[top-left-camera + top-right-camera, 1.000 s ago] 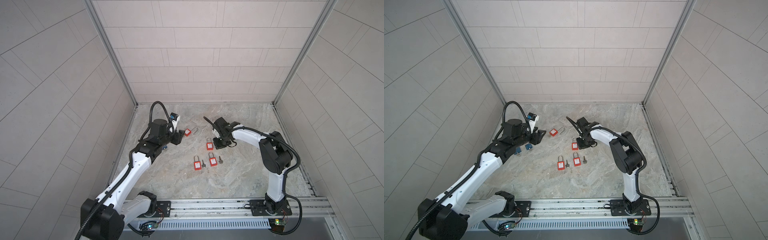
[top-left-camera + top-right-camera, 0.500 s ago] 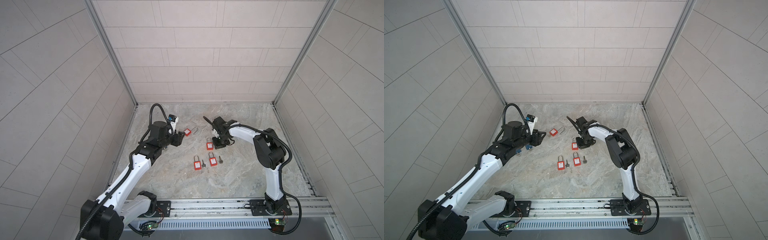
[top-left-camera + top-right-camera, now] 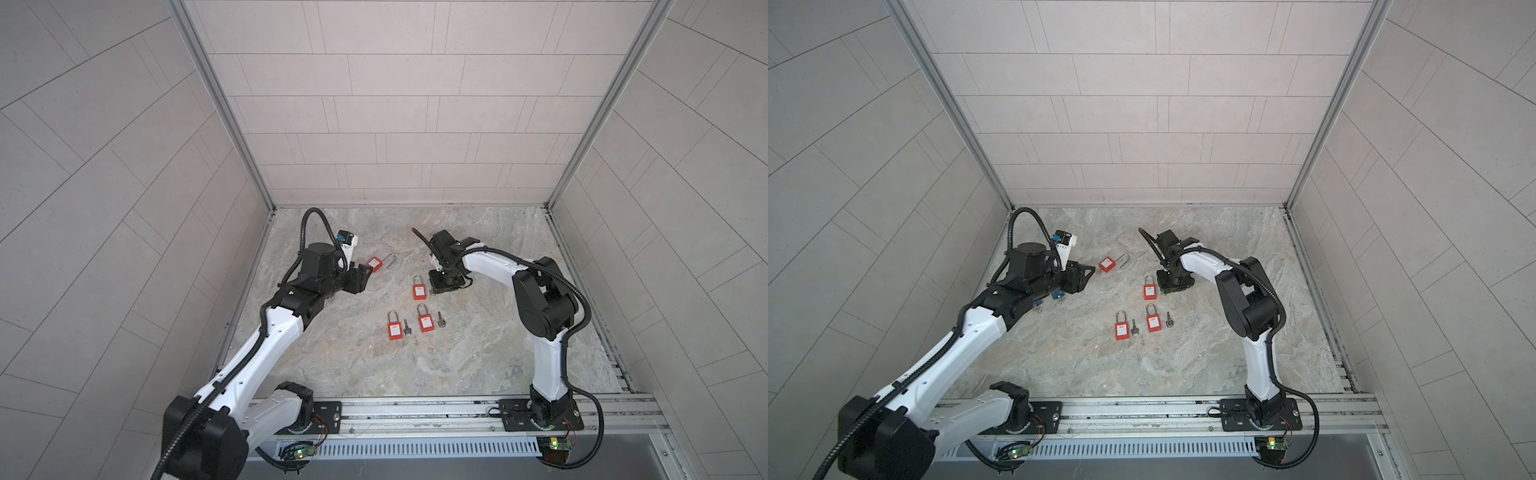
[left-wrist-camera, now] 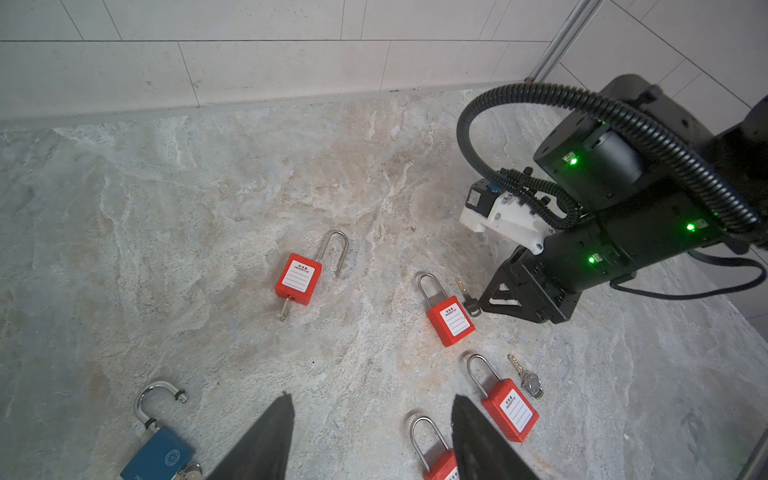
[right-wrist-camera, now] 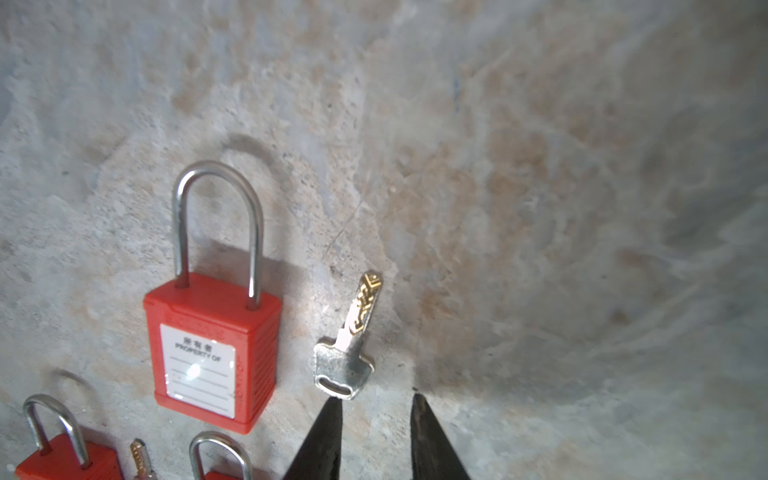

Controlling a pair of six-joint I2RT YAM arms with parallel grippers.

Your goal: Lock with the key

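Now my right pincer [image 5: 375, 399] gapes empty just beside the key [image 5: 347, 357]: silver head, gold-patterned blade, lying flat.

We see pale tiled walls [image 3: 399, 104] on three sides. Our floor [image 3: 478, 361] is mottled grey stone, evenly lit.

A white-labelled red padlock [image 5: 212, 353] lies flat on the table [image 5: 540, 166], shackle closed, and a silver key [image 5: 347, 357] with a brass-toned blade lies loose just beside it. An open-shackled red padlock [image 4: 298, 279] lies apart with a second key [image 4: 284, 311] in its base.
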